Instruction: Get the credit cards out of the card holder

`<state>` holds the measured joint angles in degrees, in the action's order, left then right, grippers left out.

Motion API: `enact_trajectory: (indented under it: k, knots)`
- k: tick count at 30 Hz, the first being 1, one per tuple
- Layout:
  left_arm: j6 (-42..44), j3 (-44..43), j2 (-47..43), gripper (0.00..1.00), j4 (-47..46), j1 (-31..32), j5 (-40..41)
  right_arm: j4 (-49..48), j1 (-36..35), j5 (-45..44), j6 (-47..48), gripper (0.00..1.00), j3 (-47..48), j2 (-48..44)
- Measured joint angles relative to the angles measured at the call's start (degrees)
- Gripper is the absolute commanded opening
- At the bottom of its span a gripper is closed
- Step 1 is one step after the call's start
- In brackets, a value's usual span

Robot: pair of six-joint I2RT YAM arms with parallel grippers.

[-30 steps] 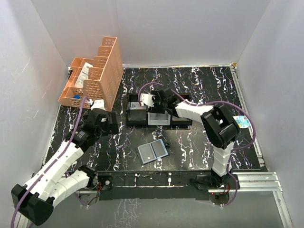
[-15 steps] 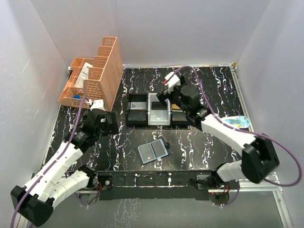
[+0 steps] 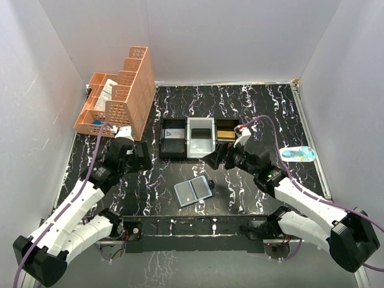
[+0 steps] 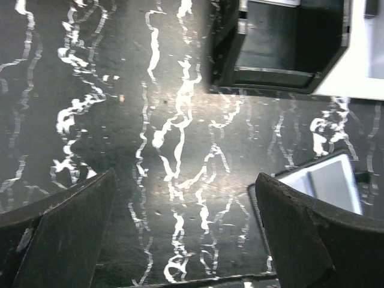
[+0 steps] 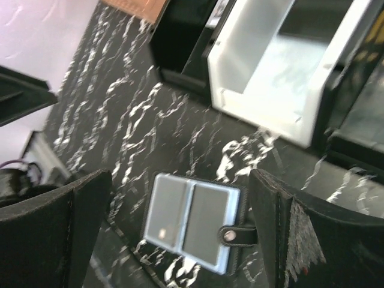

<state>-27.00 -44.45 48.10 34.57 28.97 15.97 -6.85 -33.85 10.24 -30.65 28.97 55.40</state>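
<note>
The card holder (image 3: 194, 191) lies open and flat on the dark marbled table near the front edge, two grey-blue panels with a black snap tab (image 3: 210, 182) at its right. It shows in the right wrist view (image 5: 191, 222) between the fingers and at the right edge of the left wrist view (image 4: 327, 180). My right gripper (image 3: 217, 158) is open and empty, hovering above and right of it. My left gripper (image 3: 141, 157) is open and empty, left of the holder over bare table.
A black-and-white three-compartment tray (image 3: 201, 138) stands behind the holder, also in the right wrist view (image 5: 270, 66). An orange basket organiser (image 3: 120, 96) sits at the back left. A small blue-and-white packet (image 3: 297, 153) lies at the right.
My right arm has swung back from over the tray toward the front, and its gripper now hovers near the card holder. The left arm has barely moved.
</note>
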Motion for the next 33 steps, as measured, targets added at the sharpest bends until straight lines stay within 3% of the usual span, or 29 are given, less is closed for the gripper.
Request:
enact_trajectory:
  k: [6, 12, 18, 23, 33]
  knots:
    - [-7.15, 3.69, -0.87, 0.98, -6.97, 0.00, -11.08, 0.68, 0.00, 10.45, -8.20, 0.72, -1.81, 0.57]
    - [-17.27, 9.99, 0.85, 0.98, -18.64, 1.51, -22.99, 3.32, -1.07, 17.86, -9.97, 0.56, -1.77, 6.69]
    - [-21.92, 9.46, 6.14, 0.94, -23.93, 11.98, -21.51, 10.03, -3.74, 17.73, -8.55, 0.45, -1.62, 10.93]
    - [-24.41, 9.01, 11.28, 0.90, -25.83, 17.14, -18.51, 14.62, -4.20, 16.00, -6.64, 0.33, -0.90, 12.00]
    - [-28.24, 8.98, 14.97, 0.80, -28.11, 21.92, -13.33, 16.02, -4.31, 16.24, -4.98, 0.29, 1.70, 16.65]
